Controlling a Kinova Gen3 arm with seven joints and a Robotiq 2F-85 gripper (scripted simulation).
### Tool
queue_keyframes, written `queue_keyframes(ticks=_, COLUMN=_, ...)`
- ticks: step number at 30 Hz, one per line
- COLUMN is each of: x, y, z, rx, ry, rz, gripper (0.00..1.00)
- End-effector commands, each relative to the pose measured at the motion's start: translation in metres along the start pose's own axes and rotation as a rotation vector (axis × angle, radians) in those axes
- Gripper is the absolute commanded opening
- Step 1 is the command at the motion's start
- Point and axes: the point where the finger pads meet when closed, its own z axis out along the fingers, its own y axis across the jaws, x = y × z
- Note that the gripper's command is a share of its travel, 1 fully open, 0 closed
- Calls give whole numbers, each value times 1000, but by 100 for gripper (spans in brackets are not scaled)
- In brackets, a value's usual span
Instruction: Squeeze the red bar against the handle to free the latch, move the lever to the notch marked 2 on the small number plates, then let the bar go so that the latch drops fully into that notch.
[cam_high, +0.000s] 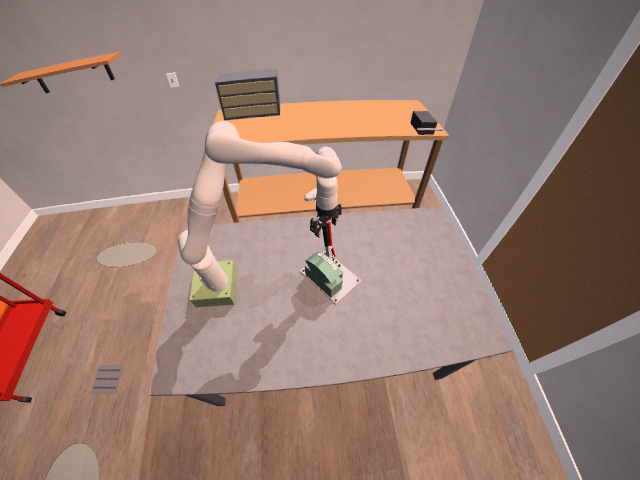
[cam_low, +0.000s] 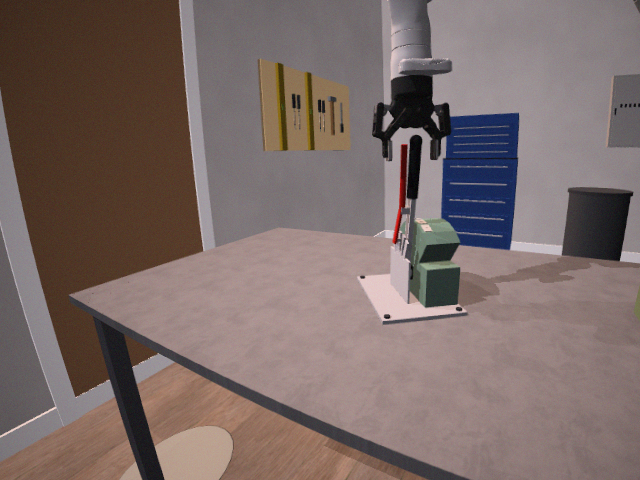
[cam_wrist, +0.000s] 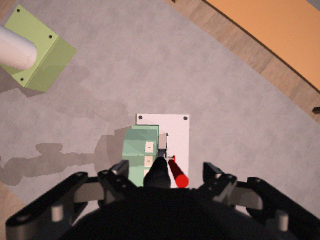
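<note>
The lever unit stands on a white baseplate (cam_high: 352, 282) (cam_low: 379, 298) (cam_wrist: 179, 134) on the grey table (cam_low: 248, 310). It has a green housing (cam_high: 320, 271) (cam_low: 438, 260) (cam_wrist: 139, 144) with small number plates (cam_low: 421, 223) (cam_wrist: 148, 148) on top. A black handle (cam_low: 413, 170) (cam_wrist: 157, 176) stands nearly upright. The red bar (cam_low: 402, 173) (cam_wrist: 179, 177) stands just beside it with a small gap. My gripper (cam_high: 323, 230) (cam_low: 410, 149) (cam_wrist: 165, 169) is open and points down. Its fingertips straddle the tops of the handle and the bar without touching either.
The arm's green base block (cam_high: 212, 285) (cam_wrist: 37, 50) sits to the left on the table. An orange shelf bench (cam_high: 330, 118) stands behind the table. A blue cabinet (cam_low: 480, 175) and a dark bin (cam_low: 594, 222) stand by the far wall.
</note>
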Motion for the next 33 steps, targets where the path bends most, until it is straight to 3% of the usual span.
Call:
queue_keyframes(ticks=1, x=1, y=1, z=2, rx=-5, ry=4, rz=-4, gripper=97)
queue_keyframes(ticks=32, x=1, y=1, z=2, rx=-5, ry=4, rz=-3, gripper=97)
queue_keyframes(ticks=33, x=1, y=1, z=2, rx=-5, ry=4, rz=-3, gripper=0)
